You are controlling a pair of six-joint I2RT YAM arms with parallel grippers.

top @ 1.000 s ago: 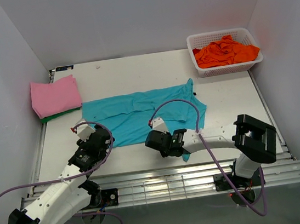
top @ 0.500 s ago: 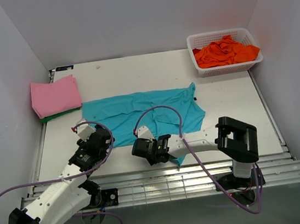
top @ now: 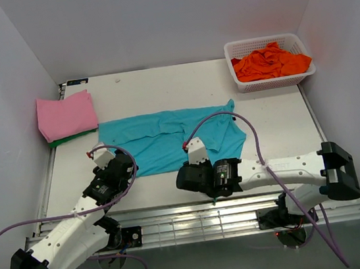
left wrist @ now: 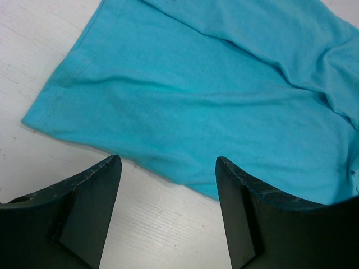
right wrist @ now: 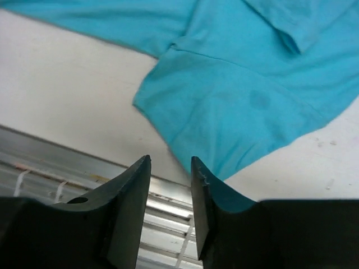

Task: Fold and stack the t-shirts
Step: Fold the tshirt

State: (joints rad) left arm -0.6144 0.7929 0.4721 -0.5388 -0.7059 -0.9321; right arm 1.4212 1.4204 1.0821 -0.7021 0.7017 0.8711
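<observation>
The right gripper [right wrist: 170, 182] hangs with a narrow gap between its jaws and nothing in it, over the near edge of the table [right wrist: 67, 101], just beside a lower corner of the teal t-shirt [right wrist: 235, 101]. The left gripper [left wrist: 166, 207] stands wide and empty over bare table, just short of the shirt's hem. The teal t-shirt lies spread across the middle. At far left a folded pink t-shirt [top: 66, 115] lies on a green t-shirt [top: 71, 138]. At far right, orange t-shirts [top: 270, 61] fill the white basket [top: 273, 84].

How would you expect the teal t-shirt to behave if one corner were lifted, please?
The teal t-shirt would probably drape limply: it lies flat with soft wrinkles and folds. It looks thin and light, so it should lift easily. Pushed, it would likely bunch rather than slide, since one end is already rumpled.
</observation>
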